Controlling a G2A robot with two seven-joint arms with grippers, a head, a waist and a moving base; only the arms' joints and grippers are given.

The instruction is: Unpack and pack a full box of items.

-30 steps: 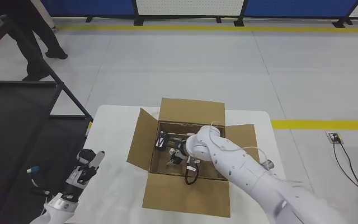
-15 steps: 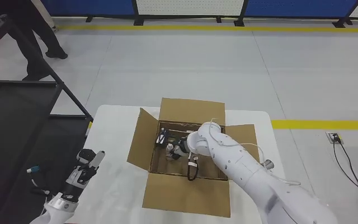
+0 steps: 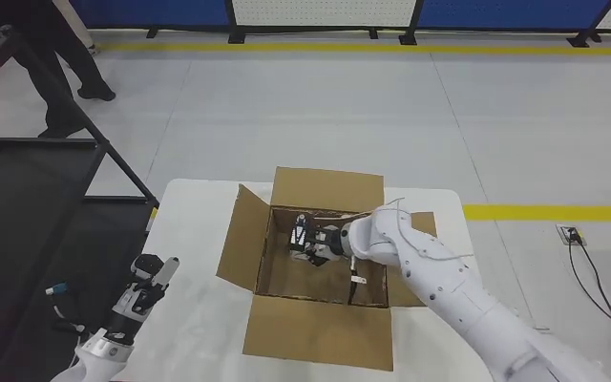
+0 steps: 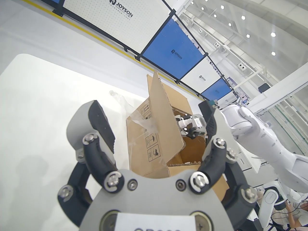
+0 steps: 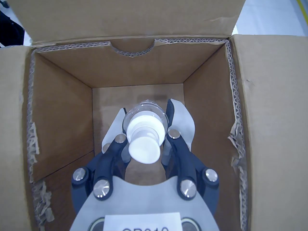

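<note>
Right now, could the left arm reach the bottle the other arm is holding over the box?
Probably not. The left gripper sits open near the edge of the table, apart from the box, whose raised side flap stands between it and the bottle, which the right gripper grips.

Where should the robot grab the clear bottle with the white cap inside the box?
Probably on the round clear shoulder of the bottle just under its white cap, coming down from above through the open top. The cap points up and the box walls block every side. The right gripper holds it that way.
</note>
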